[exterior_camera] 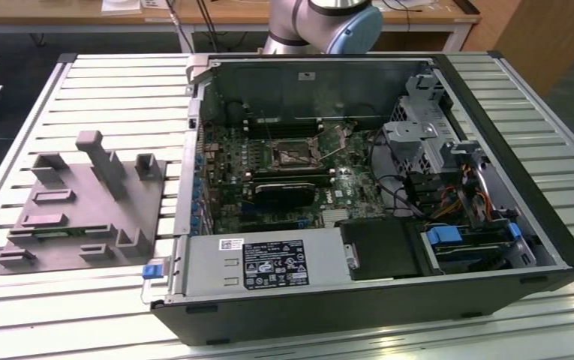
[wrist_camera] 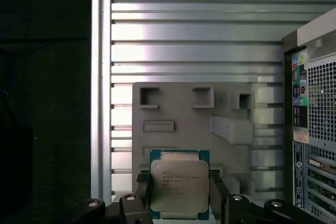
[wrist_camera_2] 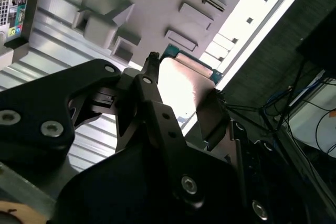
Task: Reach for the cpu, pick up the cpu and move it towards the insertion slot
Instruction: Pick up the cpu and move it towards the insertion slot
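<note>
1. The hand (wrist_camera: pixel 180 195) is closed on the cpu (wrist_camera: pixel 179 184). In both wrist views one of its fingers (wrist_camera: pixel 143 188) bears on each of two opposite edges. Judged purpose: an edge grip keeps the pads off the silver top and off the underside.
2. The cpu sits flat between the fingers, silver top facing the first wrist view, with a thin green rim showing around it. In the second wrist view it appears to hang clear of the surface beneath.
3. Directly beneath the cpu lies the grey fixture plate (wrist_camera: pixel 178 108), which carries shallow recesses and raised blocks. Its tall post (exterior_camera: pixel 101 161) is judged the nearest obstruction to sideways travel.
4. The fixture plate rests on the slatted metal bench (exterior_camera: pixel 116 82). The computer case (exterior_camera: pixel 527 187) lies just beside it, on the exterior view's right, open side up.
5. The insertion slot (exterior_camera: pixel 294 155) is on the board inside the case, well apart from the fixture plate.
   - The case side wall (exterior_camera: pixel 194 150) stands between the two.
   - A black card (exterior_camera: pixel 287 193) lies just beside the slot.
   - Loose cables (exterior_camera: pixel 407 196) lie near it.
</note>
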Available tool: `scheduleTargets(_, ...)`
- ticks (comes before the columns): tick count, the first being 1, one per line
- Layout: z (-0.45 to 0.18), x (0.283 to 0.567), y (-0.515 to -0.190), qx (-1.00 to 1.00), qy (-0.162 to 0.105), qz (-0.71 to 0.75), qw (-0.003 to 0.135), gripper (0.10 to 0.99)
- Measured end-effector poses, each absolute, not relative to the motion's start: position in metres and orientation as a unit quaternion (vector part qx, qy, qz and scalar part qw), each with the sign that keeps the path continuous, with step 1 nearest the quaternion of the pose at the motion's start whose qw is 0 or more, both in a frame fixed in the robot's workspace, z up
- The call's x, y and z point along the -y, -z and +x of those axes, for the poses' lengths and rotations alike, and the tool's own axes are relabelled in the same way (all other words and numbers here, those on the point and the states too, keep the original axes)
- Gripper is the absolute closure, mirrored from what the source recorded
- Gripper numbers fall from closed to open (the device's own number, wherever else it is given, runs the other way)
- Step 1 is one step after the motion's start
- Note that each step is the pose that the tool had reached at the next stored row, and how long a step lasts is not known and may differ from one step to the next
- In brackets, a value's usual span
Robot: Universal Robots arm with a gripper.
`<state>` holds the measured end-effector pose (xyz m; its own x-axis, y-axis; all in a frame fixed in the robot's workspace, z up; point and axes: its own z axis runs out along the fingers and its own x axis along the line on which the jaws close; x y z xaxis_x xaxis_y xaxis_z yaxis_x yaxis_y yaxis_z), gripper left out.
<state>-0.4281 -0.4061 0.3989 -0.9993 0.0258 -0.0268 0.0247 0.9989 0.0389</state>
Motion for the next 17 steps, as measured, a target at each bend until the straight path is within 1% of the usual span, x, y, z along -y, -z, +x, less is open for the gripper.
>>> scheduleTargets(17,-0.365,0.406,-0.399,-1.0,-0.019,0.013,0.012,0.549)
